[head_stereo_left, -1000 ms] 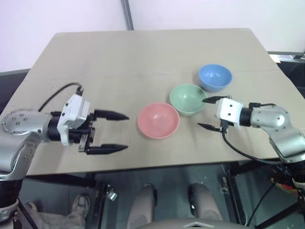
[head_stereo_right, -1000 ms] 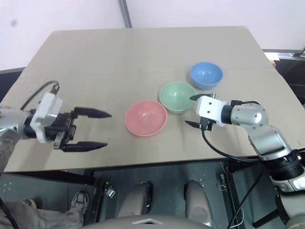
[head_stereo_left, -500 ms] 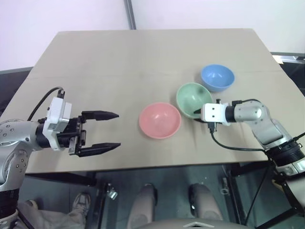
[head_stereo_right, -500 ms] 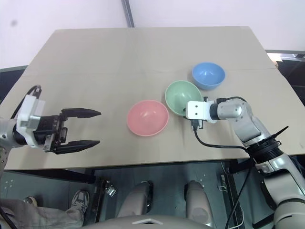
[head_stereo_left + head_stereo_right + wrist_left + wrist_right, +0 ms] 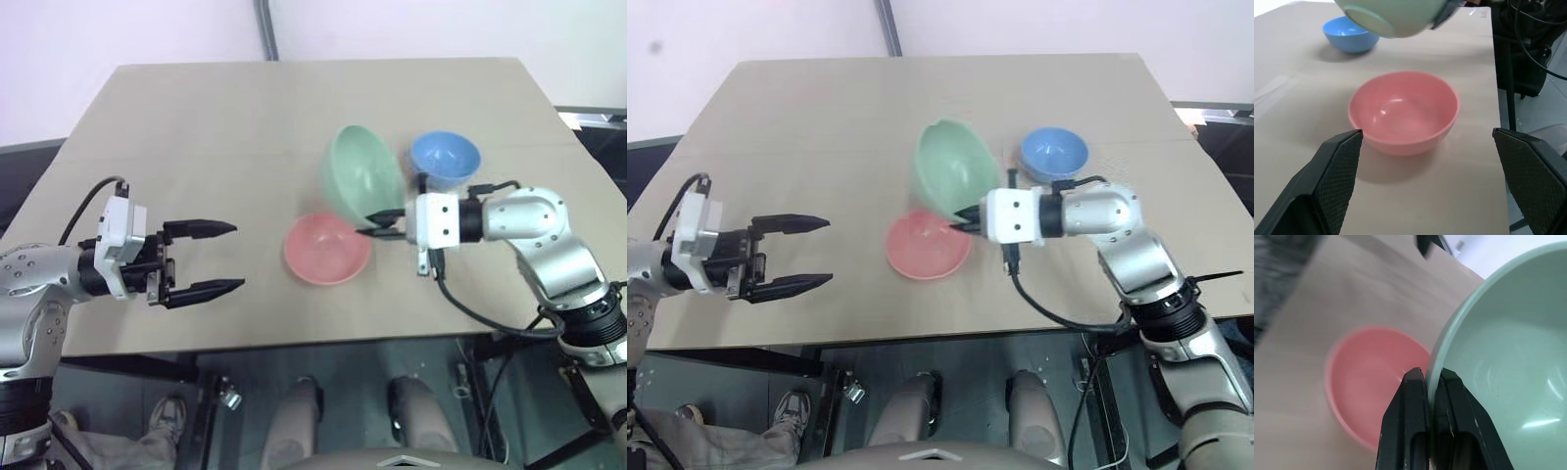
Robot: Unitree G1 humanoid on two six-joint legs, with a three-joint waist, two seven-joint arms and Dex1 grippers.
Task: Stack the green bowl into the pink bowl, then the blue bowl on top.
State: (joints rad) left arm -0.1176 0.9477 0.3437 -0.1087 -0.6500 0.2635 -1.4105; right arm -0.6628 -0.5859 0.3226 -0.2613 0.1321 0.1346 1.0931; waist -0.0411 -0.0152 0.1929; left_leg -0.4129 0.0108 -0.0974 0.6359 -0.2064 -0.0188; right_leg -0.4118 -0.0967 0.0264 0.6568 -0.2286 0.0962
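**Green bowl in the air, on its way to the pink one**

The first step is in hand. The right claw point(image 5: 967, 214) pinches the near rim of the green bowl point(image 5: 952, 180), one finger inside the wall and one outside, and carries it clear of the tabletop point(image 5: 803, 127), tipped steeply so its opening faces the right arm. The bowl hangs above the far edge of the pink bowl point(image 5: 927, 248), which sits empty near the middle of the tabletop. The blue bowl point(image 5: 1053, 154) waits untouched, behind and to the right.

The next move, as I judge it, calls for levelling the green bowl, centring it over the pink one and lowering it until it nests before letting go; released while tilted, it would likely catch on the pink rim.

The left claw point(image 5: 217, 258) hovers spread and empty, well to the left of the pink bowl.

The right wrist view shows the pinch on the rim up close, with the pink bowl beyond. The left wrist view instead shows the green bowl's underside and foot ring, and the gap of air between it and the pink bowl.
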